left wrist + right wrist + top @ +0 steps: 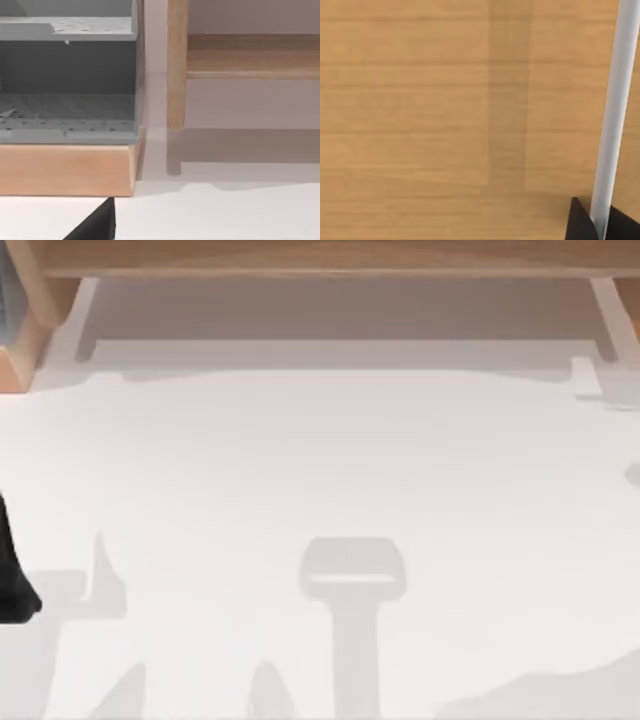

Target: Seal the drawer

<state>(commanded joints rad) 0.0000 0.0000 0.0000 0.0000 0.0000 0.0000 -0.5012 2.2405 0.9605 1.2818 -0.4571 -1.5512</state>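
Note:
The grey shelf unit has a light wooden base and a grey perforated inside. The corner of its base sits at the far left of the table in the top view (18,340). One dark tip of my left gripper (95,225) lies on the table just in front of the shelf unit's wooden base, apart from it. My left arm (12,575) is at the table's left edge. My right gripper (601,222) is close against the drawer's wooden face, with a dark finger on each side of a white handle bar (615,110).
A wooden leg (176,65) and a wooden rail (250,55) stand beside the grey shelf unit. A long wooden beam (330,258) with wooden legs (608,315) runs along the table's far edge. The white tabletop (330,470) carries shadows.

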